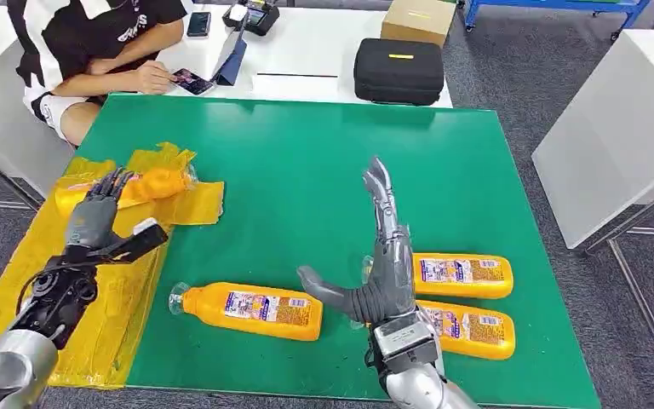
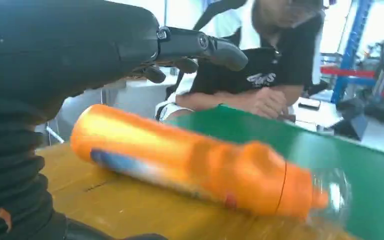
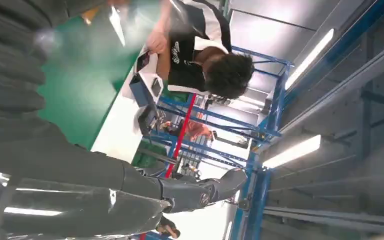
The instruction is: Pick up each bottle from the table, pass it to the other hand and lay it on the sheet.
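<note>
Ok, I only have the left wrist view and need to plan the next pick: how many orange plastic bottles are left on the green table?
Observer: Three. A lone bottle lies near the yellow plastic sheet, and a pair lies further right on the green table.
Operator: Is the right hand free?
Observer: Yes, the right hand is open and holds nothing, close to the pair.
Operator: Which way does the lone one point?
Observer: Its cap points toward the sheet.
</note>
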Available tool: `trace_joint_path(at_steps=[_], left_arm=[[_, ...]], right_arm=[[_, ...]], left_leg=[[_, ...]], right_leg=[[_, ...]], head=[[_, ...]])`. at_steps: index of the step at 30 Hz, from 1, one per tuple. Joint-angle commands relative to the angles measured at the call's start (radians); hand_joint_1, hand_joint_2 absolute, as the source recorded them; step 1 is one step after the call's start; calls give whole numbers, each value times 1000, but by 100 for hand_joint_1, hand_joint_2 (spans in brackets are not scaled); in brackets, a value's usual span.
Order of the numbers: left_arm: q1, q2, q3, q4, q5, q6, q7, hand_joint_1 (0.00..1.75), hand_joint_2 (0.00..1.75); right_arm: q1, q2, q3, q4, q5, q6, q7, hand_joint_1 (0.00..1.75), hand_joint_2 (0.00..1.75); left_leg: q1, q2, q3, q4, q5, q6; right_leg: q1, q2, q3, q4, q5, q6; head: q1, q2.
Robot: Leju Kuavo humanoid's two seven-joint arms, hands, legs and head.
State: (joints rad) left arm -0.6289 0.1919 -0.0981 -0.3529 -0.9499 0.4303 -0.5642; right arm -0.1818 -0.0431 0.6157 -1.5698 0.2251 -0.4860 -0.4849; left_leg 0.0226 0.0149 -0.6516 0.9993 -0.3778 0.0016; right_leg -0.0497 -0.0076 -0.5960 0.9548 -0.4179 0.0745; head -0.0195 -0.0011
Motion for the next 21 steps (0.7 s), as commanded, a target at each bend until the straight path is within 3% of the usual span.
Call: trace_joint_path(at_steps=[1, 4, 7, 14, 21], left_arm=[[-36, -36, 95, 2, 8, -12, -5, 0, 175], [-34, -41, 118, -3, 41, -26, -27, 0, 175], [-9, -71, 230, -99, 277, -194, -134, 0, 175], [135, -89, 132, -424, 746, -465, -134, 0, 175], [206, -149, 79, -587, 879, -545, -134, 0, 175]], right_arm=[[-8, 1, 9, 8, -1, -2, 6, 0, 175], [-7, 2, 7, 8, 1, -1, 6, 0, 175], [6, 7, -2, 5, 9, 9, 6, 0, 175], [19, -6, -1, 17, 33, 31, 15, 0, 175], [30, -42, 39, 35, 270, 75, 126, 0, 175]], left_leg=[[1, -3, 3, 1, -2, 1], [1, -2, 2, 0, -1, 1], [1, -3, 2, 1, -1, 1], [0, -2, 3, 0, -1, 1], [1, -3, 4, 0, -2, 1]], right_leg=[[1, -2, 4, 1, -2, -5], [1, -1, 3, 0, -2, -4], [1, -2, 3, 0, -2, -5], [1, -1, 3, 0, -1, -4], [1, -2, 5, -1, -2, -5]], head=[[0, 0], [0, 0], [0, 0], [0, 0], [0, 0]])
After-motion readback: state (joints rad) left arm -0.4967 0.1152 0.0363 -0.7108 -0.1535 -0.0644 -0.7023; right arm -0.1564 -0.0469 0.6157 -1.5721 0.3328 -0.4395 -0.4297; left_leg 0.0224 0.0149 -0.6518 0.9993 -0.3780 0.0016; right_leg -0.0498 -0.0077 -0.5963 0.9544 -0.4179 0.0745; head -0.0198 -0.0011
